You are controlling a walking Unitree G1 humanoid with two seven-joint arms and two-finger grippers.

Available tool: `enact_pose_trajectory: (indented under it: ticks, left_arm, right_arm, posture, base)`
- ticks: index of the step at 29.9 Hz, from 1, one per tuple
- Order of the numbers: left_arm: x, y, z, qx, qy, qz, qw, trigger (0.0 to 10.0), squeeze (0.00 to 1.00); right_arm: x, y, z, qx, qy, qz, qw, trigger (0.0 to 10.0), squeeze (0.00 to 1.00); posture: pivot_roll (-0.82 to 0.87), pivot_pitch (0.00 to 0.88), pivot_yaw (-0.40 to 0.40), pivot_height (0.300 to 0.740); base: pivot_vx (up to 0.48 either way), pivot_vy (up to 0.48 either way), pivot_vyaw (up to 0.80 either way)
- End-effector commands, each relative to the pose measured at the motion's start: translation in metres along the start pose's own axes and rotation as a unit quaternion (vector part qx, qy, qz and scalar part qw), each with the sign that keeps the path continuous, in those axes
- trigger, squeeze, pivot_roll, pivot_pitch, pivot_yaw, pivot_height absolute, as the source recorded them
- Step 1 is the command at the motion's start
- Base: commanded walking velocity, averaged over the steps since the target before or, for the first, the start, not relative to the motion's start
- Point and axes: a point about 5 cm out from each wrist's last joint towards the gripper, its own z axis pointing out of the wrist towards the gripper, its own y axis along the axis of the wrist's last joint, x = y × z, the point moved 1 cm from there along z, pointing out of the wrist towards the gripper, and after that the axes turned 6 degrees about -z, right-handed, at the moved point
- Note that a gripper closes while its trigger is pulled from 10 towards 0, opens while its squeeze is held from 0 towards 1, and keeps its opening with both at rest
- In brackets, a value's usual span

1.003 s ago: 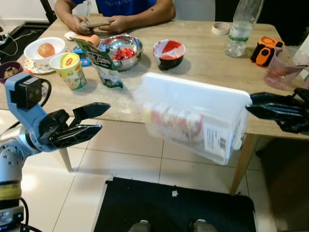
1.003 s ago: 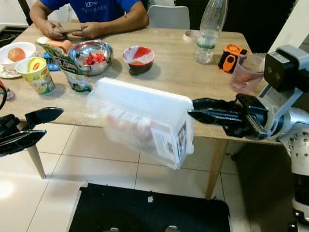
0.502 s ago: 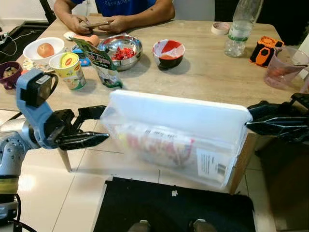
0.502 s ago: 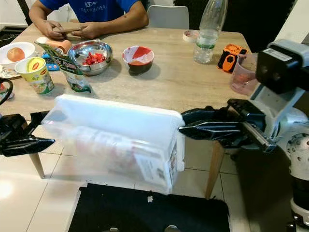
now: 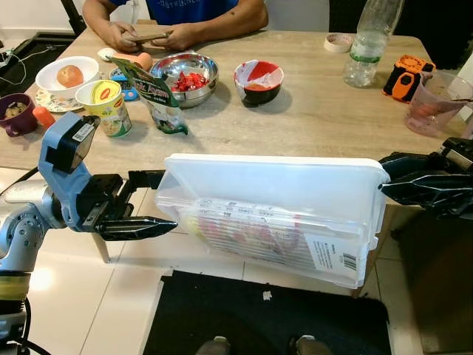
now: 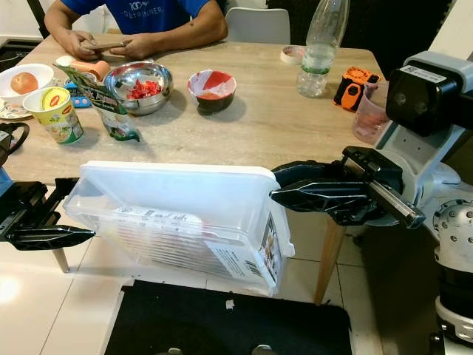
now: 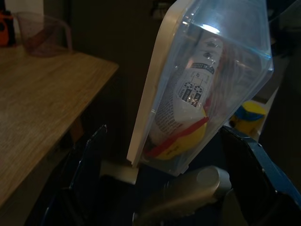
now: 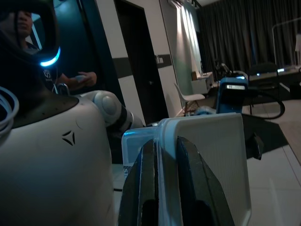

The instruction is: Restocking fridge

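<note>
A clear plastic container with a white lid hangs level in front of the wooden table, with packaged food visible through its wall. My right gripper is shut on the container's right end; in the right wrist view its fingers pinch the lid's rim. My left gripper stands open at the container's left end, one finger above and one below. The left wrist view shows that end of the container between the spread fingers.
On the table stand a steel bowl, a red and white bowl, a noodle cup, a green pouch, a bottle and a pink jug. A person's hands rest at the far side. A black mat lies underfoot.
The container has swung from a tilt to level and come lower and leftward. My left gripper has moved in to its left end. The right gripper keeps its hold.
</note>
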Motion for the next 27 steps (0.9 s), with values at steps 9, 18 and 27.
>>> enact_pose_trajectory:
  ticks: [9, 18, 27]
  left_arm:
    - [-0.011, 0.012, 0.007, -0.001, -0.039, 0.027, 0.999, 10.0, 0.0]
    - [-0.016, 0.016, 0.002, -0.016, -0.041, 0.023, 0.999, 10.0, 0.0]
    - [-0.018, 0.02, -0.001, -0.023, -0.041, 0.025, 0.999, 10.0, 0.0]
  right_arm:
    - [0.002, 0.0, 0.007, 0.016, 0.003, 0.003, 1.0, 0.0, 0.0]
    - [0.003, 0.006, -0.002, 0.026, -0.014, 0.0, 1.0, 0.0, 0.0]
    - [0.004, 0.011, -0.01, 0.037, -0.028, -0.004, 0.999, 0.0, 0.0]
  posture:
    - [-0.02, 0.131, -0.003, 0.74]
    - [-0.01, 0.132, -0.007, 0.74]
    - [-0.01, 0.133, -0.008, 0.74]
  base:
    - [0.0, 0.0, 0.0]
    - [0.0, 0.0, 0.0]
    - [0.0, 0.0, 0.0]
